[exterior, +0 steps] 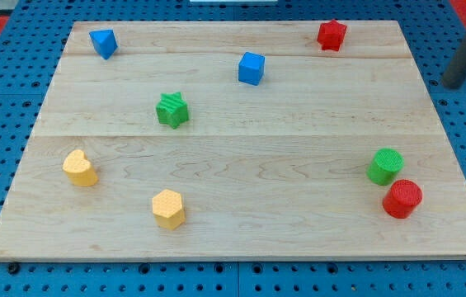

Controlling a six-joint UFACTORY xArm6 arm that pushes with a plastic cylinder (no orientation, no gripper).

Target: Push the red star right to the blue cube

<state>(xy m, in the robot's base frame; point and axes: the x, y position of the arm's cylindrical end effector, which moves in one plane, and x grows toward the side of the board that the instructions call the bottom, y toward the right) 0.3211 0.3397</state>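
The red star (331, 35) sits near the view's top right of the wooden board (241, 223). The blue cube (251, 68) lies to the star's left and a little lower, near the top middle. My tip (454, 84) is the lower end of a dark rod at the view's right edge, off the board, to the right of and below the red star, well apart from every block.
A second blue block (103, 42) sits at the top left. A green star (171, 110) lies left of centre. Two yellow blocks (80, 168) (168, 208) sit at the bottom left. A green cylinder (385, 166) and red cylinder (402, 199) stand at the bottom right.
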